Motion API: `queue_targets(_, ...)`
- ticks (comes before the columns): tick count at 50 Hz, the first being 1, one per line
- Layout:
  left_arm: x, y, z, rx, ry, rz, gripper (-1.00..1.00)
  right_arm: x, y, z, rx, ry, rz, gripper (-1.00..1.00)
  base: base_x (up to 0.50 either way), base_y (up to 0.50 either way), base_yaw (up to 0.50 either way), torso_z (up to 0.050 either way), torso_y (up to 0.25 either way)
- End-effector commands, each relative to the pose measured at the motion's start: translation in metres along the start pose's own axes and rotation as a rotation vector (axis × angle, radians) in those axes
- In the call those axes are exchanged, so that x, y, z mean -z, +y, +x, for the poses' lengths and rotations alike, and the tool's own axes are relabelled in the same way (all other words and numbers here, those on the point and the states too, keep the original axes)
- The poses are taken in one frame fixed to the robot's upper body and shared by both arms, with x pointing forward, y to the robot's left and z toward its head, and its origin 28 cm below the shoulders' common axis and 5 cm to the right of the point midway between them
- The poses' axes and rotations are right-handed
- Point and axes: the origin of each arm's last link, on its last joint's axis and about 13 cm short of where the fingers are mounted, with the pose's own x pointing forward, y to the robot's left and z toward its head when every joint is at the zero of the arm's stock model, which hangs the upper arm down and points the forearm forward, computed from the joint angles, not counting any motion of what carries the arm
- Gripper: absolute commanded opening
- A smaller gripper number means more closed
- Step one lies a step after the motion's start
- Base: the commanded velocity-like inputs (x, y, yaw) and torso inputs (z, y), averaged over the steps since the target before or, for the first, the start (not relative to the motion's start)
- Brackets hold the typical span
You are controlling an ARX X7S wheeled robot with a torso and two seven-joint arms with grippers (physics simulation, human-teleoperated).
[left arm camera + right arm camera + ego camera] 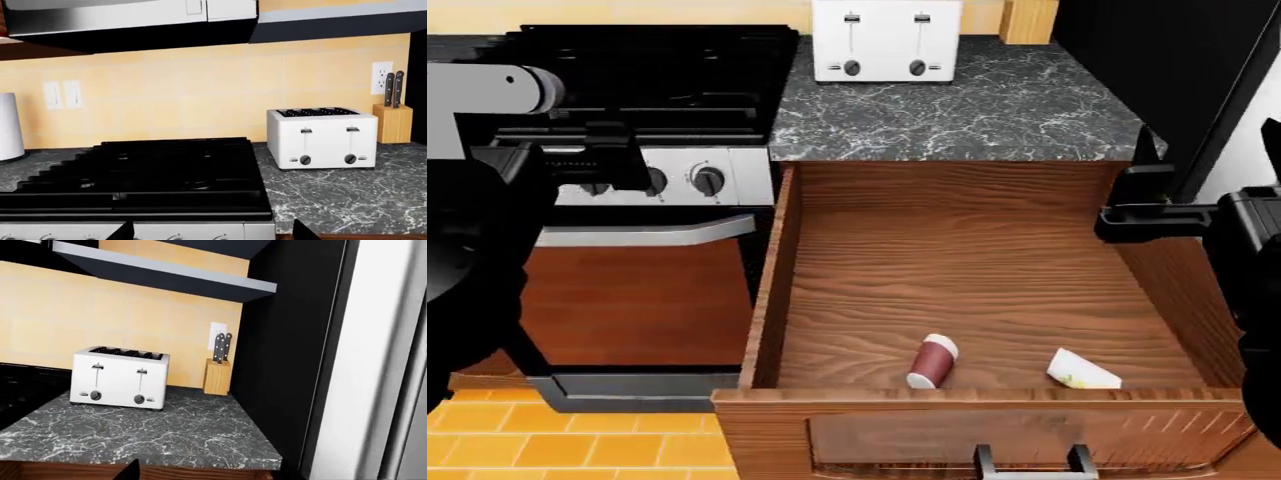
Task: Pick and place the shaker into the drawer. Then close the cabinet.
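The drawer [961,290] stands pulled fully out below the marble-patterned desk [961,110], its reddish-brown floor open to view from above. The shaker [932,361] lies on its side on the drawer floor, close to the front wall and a little left of centre. Its long axis runs roughly front to back with a slight lean; the white cap end points toward the back of the drawer and to the right, and the dark red body end points toward the front panel. A white wedge-shaped item [1081,371] lies to its right, apart from it, also near the front wall. The rest of the drawer floor behind both is bare wood. The silver handle [1034,462] sits on the front panel at the lower edge of the head view.

The left gripper [594,160] hangs in front of the stove [654,70] knobs, outside the drawer's left wall. The right gripper [1141,200] hovers over the drawer's right wall near its back corner. Neither holds anything; how far the fingers of either are spread cannot be told.

A white toaster [322,137] and a knife block [393,122] stand at the back of the desk.
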Motion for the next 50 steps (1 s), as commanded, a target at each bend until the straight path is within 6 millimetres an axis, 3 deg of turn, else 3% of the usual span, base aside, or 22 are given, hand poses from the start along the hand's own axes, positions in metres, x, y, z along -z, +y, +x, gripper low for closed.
queue_targets(1, -0.0009, 0.0004, -0.0012, -0.003, -0.003, -0.002, 1.00, 0.0001, -0.0004, -0.0006, 0.005, 0.001, 0.001, 1.00, 0.00, 0.45, 0.00, 0.000, 0.000)
queue_targets(50, 0.0045, 0.0009, -0.0037, -0.011, -0.015, 0.030, 1.00, 0.0011, 0.0039, -0.0009, 0.010, -0.006, 0.012, 1.00, 0.00, 0.45, 0.00, 0.000, 0.000)
